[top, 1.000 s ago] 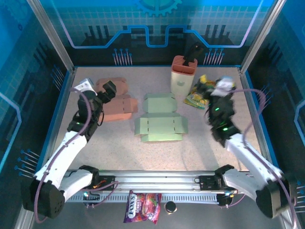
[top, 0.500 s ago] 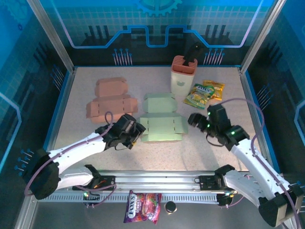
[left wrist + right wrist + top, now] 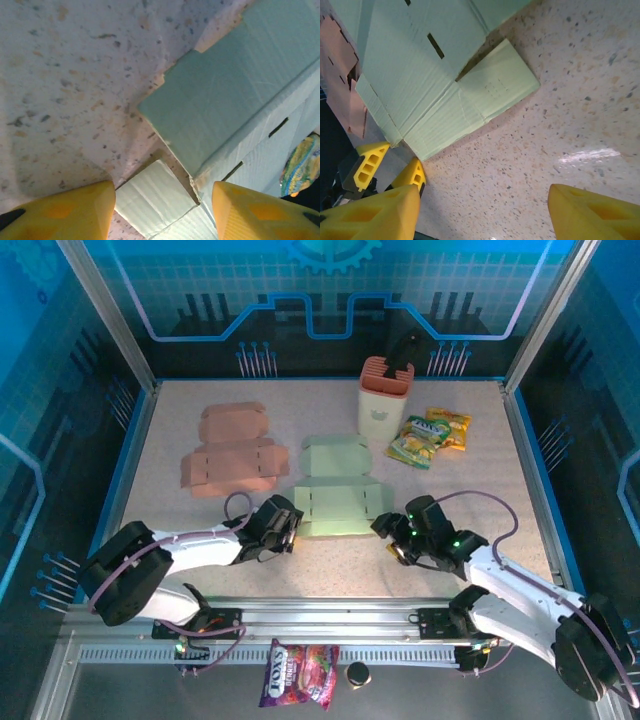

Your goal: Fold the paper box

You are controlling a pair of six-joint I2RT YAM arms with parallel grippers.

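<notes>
Paper box, flat, worktop centre; our left hand, right hand half-open, empty, at near corners for folding.

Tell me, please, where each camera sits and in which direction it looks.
Top external: fixed above and behind the arms, looking down on the table; both arms show, with left gripper and right gripper at the near corners of the flat green paper box.
Left wrist: on the left arm, low, facing the box's near left corner; its own yellow fingers show.
Right wrist: on the right arm, facing the near right corner; its own yellow fingers show.
Shared: both wrist views see the box; the right one also sees the left gripper.
</notes>
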